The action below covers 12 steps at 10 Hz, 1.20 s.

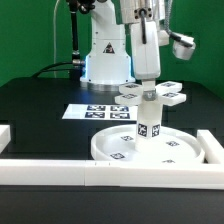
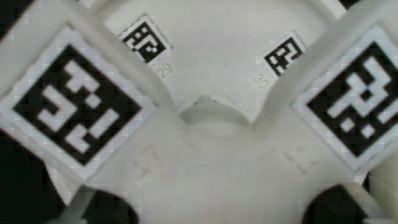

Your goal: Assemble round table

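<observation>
The large rimmed round disc [image 1: 118, 146] lies flat on the table near the front rail. The short cylindrical post [image 1: 148, 122] stands upright on its middle. The cross-shaped foot piece [image 1: 166, 97] sits on top of the post, its tagged arms spread out. My gripper [image 1: 148, 86] comes straight down onto the foot piece's hub and is shut on it. In the wrist view the foot piece [image 2: 214, 130] fills the picture, and my gripper [image 2: 217, 200] has a finger at each side of the hub. Two of the disc's tags [image 2: 146, 40] show beyond it.
The marker board [image 1: 92, 112] lies flat behind the disc. Straight white border rails run along the front [image 1: 100, 172], the exterior view's left [image 1: 5, 136] and the exterior view's right [image 1: 211, 146]. The arm's base [image 1: 105, 62] stands at the back.
</observation>
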{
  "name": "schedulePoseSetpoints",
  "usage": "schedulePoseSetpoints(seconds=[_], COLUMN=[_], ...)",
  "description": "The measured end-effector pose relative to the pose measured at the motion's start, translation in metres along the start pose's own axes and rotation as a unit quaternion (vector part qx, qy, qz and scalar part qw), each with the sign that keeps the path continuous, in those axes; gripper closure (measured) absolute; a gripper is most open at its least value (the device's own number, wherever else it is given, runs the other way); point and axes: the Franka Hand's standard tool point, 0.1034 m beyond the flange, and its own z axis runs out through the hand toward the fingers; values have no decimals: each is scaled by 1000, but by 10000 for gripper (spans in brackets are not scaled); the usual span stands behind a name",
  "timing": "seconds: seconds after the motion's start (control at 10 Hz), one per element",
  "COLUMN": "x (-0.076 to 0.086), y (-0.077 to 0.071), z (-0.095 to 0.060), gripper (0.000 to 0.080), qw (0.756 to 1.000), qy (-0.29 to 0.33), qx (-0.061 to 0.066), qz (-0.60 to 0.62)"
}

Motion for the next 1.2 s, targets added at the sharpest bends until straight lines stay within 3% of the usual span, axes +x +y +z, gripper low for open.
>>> schedulePoseSetpoints(seconds=[0.4,0.5,0.7,0.9,1.2], x=[0,-1,-1,-5,-6], y=[-1,-1,-2,-4,-2], z=[0,-1,-20,-36,-31], gripper=[343,201,159,152,150], qw=[999,999,1000,999,999], qy=[-6,-8,-27,-38,-36], qx=[2,2,6,17,14], qz=[51,42,15,-3,-25])
